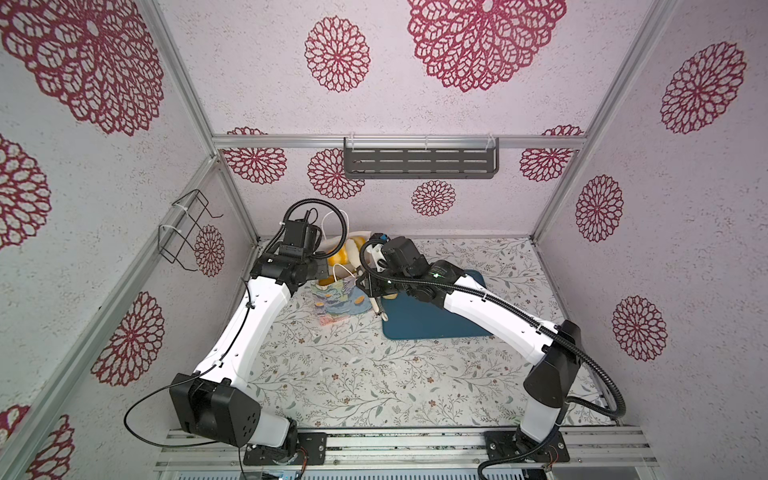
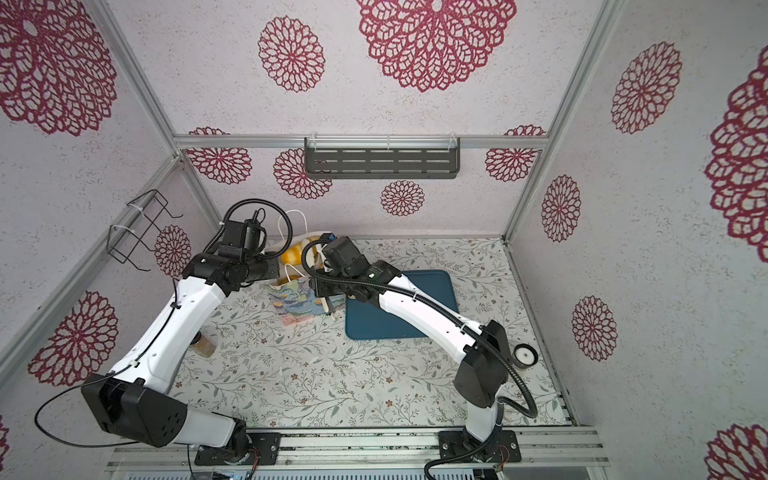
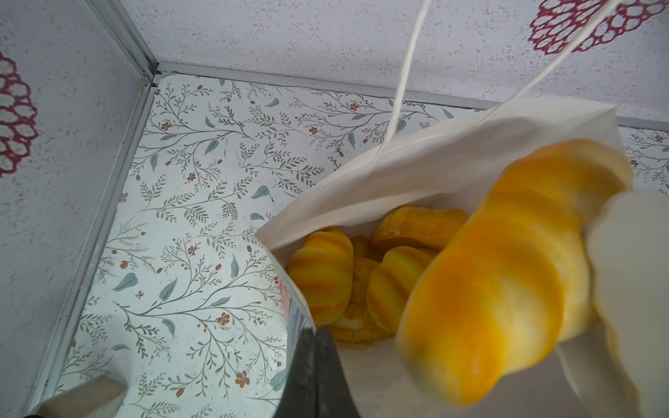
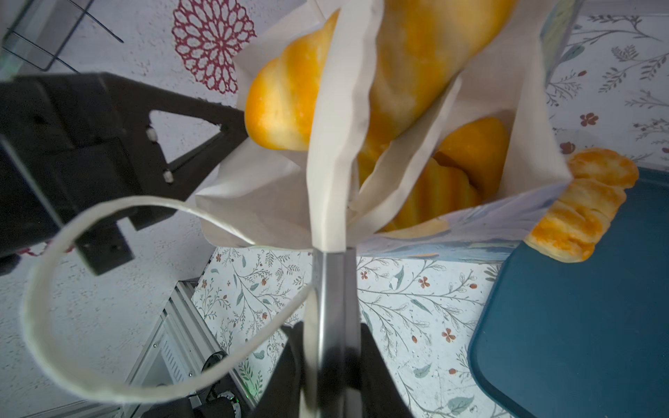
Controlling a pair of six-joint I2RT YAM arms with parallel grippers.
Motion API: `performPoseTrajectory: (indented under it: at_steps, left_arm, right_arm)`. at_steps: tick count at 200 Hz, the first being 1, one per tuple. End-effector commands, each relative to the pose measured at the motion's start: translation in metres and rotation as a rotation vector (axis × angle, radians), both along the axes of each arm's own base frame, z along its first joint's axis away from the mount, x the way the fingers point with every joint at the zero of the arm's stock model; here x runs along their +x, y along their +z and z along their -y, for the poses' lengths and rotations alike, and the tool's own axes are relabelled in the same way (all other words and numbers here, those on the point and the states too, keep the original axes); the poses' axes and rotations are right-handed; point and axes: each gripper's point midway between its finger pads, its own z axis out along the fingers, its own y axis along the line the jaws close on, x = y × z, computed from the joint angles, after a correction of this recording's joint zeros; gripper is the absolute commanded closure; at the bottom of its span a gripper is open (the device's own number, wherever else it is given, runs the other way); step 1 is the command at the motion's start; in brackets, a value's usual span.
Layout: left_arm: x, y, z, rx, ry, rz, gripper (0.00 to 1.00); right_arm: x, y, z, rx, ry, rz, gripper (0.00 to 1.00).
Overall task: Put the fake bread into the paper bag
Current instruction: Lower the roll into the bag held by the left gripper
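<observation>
My left arm stretches forward and bends in at the wrist, so my left pincer meets the paper bag from the left. Its fingers are pressed together on the bag's left rim, pinching the paper. My right arm arches over the teal tray and reaches toward the middle with the wrist turned down. My right pincer is clamped on the handle of the cream tongs. Their blades run out over the bag's mouth and squeeze the large oval loaf.

The loaf hangs slanted in the open mouth, one end close to my left pincer's tip. Below it the smaller striped breads lie at the bottom of the bag. One twisted roll lies at the tray's far left corner, partly hidden by the bag's corner. I cannot tell whether it touches the paper.

The bag stands upright near the back left corner of the cell, close to the back wall and not far from the left one. The tray's edge lies just to its right. A white cord handle loops loose on the side toward my right wrist, beside the tongs. In front of bag and tray the floral table top lies open. A small black wheel with a white hub sits by my right elbow.
</observation>
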Motion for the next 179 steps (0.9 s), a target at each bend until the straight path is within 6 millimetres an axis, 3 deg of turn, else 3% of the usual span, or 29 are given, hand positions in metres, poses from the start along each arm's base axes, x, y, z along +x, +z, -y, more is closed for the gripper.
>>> performPoseTrajectory:
  at_steps: [1, 84, 179]
  left_arm:
    - [-0.005, 0.013, 0.001, -0.001, -0.003, 0.04, 1.0]
    - [-0.005, 0.013, 0.001, -0.002, -0.004, 0.04, 1.0]
    - [-0.005, 0.013, 0.001, -0.002, -0.005, 0.04, 1.0]
  right_arm:
    - [0.001, 0.036, -0.003, 0.048, 0.012, 0.075, 0.95]
    - [0.001, 0.039, -0.001, 0.041, 0.002, 0.063, 0.73]
    - [0.002, 0.049, 0.001, 0.037, -0.011, 0.07, 0.66]
